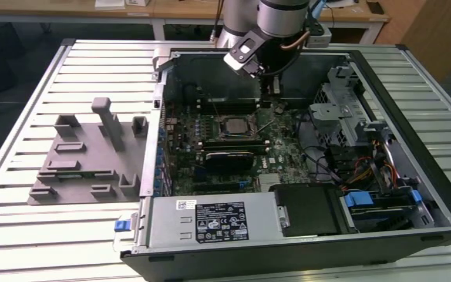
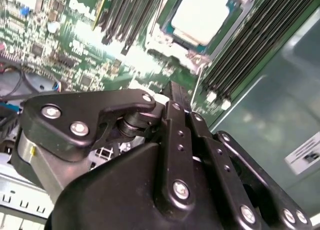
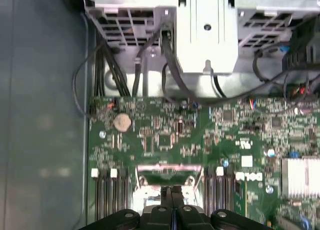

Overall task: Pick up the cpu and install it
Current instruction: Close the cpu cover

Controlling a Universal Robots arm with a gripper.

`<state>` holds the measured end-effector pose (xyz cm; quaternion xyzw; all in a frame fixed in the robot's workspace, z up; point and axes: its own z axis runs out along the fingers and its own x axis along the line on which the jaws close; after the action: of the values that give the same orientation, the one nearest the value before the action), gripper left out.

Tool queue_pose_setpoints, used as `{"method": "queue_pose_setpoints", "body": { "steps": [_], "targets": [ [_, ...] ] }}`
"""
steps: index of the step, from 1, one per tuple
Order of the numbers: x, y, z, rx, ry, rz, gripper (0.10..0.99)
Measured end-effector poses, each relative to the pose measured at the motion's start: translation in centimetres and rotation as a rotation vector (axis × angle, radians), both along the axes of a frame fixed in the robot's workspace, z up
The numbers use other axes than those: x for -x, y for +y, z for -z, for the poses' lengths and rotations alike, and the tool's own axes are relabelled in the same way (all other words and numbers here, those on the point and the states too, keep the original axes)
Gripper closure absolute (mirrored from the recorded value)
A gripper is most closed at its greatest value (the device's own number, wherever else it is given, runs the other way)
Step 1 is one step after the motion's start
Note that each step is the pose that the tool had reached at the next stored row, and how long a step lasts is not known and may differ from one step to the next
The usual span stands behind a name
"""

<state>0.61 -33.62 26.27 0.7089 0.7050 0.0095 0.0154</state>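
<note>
The cpu (image 1: 232,125), a small square chip with a pale silver top, lies flat in the socket in the middle of the green motherboard (image 1: 284,154). In the second wrist view the cpu (image 2: 202,15) lies beyond the fingertips. My gripper (image 1: 271,98) hangs over the board just beside the socket, towards the drive cage. Its two black fingers are pressed together with nothing between them, as the gripper (image 3: 170,191) and the gripper (image 2: 178,92) show in both wrist views. A thin metal socket lever (image 2: 197,85) stands up close to the fingertips.
The open computer case (image 1: 413,135) lies on a slatted white table (image 1: 22,223). A grey plastic fixture (image 1: 84,158) with upright blocks sits at the exterior view's left. Black memory slots (image 1: 229,106), a drive cage (image 1: 339,111), cables and the power supply (image 1: 209,220) ring the socket.
</note>
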Motion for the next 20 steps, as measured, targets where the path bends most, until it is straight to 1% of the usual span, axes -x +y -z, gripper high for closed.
{"method": "queue_pose_setpoints", "body": {
  "steps": [11, 14, 20],
  "targets": [
    [-3.03, 0.01, 0.01, 0.0, 0.0001, 0.0, 0.98],
    [-3.41, 0.01, 0.12, 0.0, 0.0001, 0.0, 0.98],
    [-3.69, 0.01, 1.13, 0.0, 0.0001, -0.001, 0.98]
  ]
}}
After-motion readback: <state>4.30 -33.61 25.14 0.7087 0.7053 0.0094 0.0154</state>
